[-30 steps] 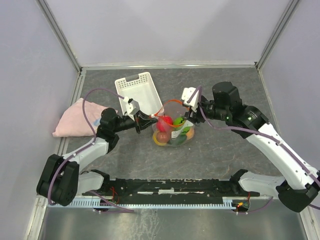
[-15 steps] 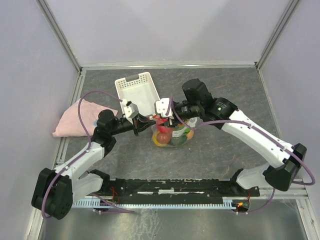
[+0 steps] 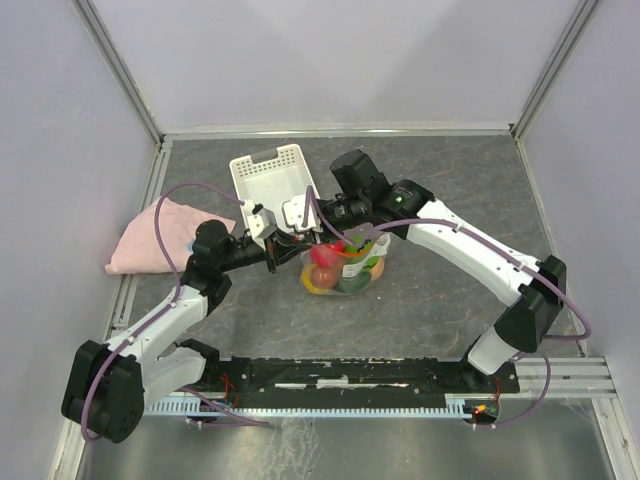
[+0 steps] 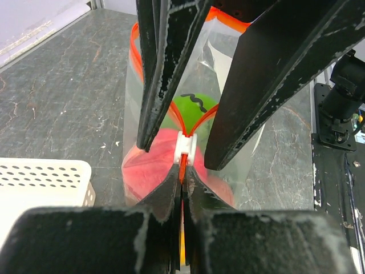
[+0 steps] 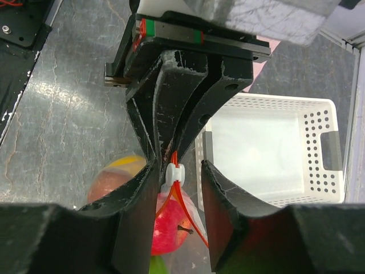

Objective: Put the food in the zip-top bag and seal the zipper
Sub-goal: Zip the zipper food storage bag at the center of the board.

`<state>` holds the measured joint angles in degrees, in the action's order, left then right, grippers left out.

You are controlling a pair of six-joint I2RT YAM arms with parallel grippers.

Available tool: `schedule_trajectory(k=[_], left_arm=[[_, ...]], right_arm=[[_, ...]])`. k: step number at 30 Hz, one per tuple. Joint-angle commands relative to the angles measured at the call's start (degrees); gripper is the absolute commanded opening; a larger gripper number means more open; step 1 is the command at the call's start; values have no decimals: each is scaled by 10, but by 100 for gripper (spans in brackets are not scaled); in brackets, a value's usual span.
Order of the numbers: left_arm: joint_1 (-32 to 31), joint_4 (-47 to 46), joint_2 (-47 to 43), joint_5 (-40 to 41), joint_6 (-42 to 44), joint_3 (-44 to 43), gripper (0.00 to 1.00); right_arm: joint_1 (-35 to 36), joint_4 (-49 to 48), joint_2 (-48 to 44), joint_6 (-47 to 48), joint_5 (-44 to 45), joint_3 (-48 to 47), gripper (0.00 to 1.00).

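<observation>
Food (image 3: pixel 338 270) sits inside the bag (image 3: pixel 376 262) on the table (image 3: pixel 450 180); that step is done. My left claw (image 4: pixel 182 174) pinches the zipper (image 4: pixel 133 54) end. My right claw (image 5: pixel 177 171) straddles the slider (image 4: pixel 186 147), fingers narrowly apart. The mouth gapes, so sealing is not yet done.

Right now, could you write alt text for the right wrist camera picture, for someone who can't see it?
The right fingers, open, straddle a white zipper slider, while the left fingers opposite pinch the orange-red zipper just beyond it. A red toy apple sits below, and a white perforated basket lies at the picture's right.
</observation>
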<state>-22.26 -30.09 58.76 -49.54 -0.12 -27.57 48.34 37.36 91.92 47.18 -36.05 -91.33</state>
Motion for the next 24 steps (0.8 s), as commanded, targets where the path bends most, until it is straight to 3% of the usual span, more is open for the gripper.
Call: schedule_trajectory(k=[1,7,15,24], left_arm=[[-2,-17,-12,4,37,-4,3],[-3,-15,-15,4,41,-3,3],[-3,-10,-24,23,52,2,3],[-2,-5,-37,51,59,9,3]], right_arm=[[3,18,5,21,-8,-37,42],[3,29,9,23,5,-38,28],[3,51,-9,22,48,-35,2],[1,25,-67,0,132,21,2]])
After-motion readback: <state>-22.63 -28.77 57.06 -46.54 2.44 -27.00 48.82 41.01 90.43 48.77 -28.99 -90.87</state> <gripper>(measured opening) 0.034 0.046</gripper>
